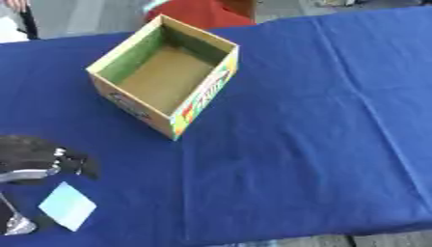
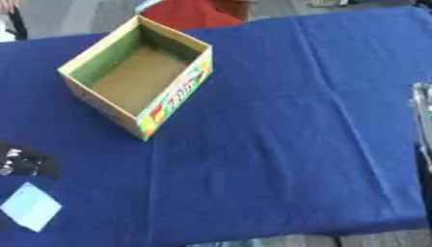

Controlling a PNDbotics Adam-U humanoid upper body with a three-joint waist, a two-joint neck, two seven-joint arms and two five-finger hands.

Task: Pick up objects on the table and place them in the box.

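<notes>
Open box (image 1: 165, 77) on blue cloth (image 1: 303, 144). Left hand (image 1: 38, 159) near-left of box; finger state unclear. Pale blue card (image 1: 67, 206) just below hand, apparently unheld.

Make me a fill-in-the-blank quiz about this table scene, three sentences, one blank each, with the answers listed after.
1. The cardboard box on the table is open at the top and holds ____.
2. The cloth covering the table is ____ in colour.
3. The pale blue square item lies near the ____ hand, at the lower left of the left eye view.

Missing words: nothing; blue; left
</notes>
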